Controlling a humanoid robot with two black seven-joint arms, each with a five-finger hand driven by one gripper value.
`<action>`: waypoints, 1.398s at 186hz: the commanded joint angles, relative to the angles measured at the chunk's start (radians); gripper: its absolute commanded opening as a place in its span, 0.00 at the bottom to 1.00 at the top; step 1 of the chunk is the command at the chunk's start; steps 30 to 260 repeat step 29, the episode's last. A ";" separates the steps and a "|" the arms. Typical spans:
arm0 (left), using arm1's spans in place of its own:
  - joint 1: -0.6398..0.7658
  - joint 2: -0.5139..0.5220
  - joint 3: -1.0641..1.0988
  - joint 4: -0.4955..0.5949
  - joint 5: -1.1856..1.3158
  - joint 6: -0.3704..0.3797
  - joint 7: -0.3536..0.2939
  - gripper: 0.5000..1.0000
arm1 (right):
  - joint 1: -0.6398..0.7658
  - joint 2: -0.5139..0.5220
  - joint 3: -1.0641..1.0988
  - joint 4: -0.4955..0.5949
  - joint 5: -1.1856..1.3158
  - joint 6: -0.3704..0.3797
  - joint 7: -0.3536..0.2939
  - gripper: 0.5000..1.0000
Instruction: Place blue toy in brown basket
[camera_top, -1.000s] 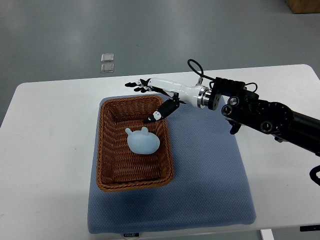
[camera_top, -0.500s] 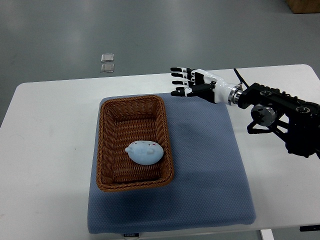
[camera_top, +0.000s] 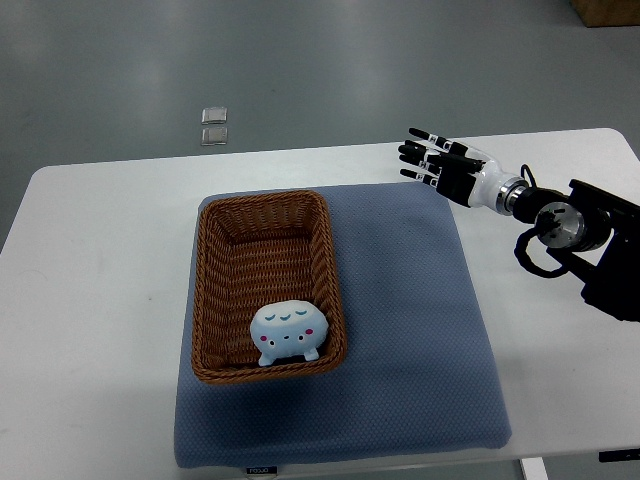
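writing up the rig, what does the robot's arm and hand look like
Only the right arm shows. The right hand has a white shell with black fingers banded in white at the joints. A silver ring joins the wrist to a black forearm with round silver joint caps, and a black cable loops beneath.

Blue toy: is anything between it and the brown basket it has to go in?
Nothing visible. The blue toy already lies inside the brown basket, at its near end against the rim. The right hand is open, off above the mat's far right corner.
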 joint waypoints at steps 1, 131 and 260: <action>0.000 0.000 0.000 0.000 0.000 0.000 0.000 1.00 | -0.002 0.003 0.011 -0.003 -0.008 0.009 0.002 0.83; 0.000 0.000 0.000 0.000 0.000 0.000 0.000 1.00 | -0.003 -0.003 0.011 0.000 -0.006 0.007 0.002 0.83; 0.000 0.000 0.000 0.000 0.000 0.000 0.000 1.00 | -0.003 -0.003 0.011 0.000 -0.006 0.007 0.002 0.83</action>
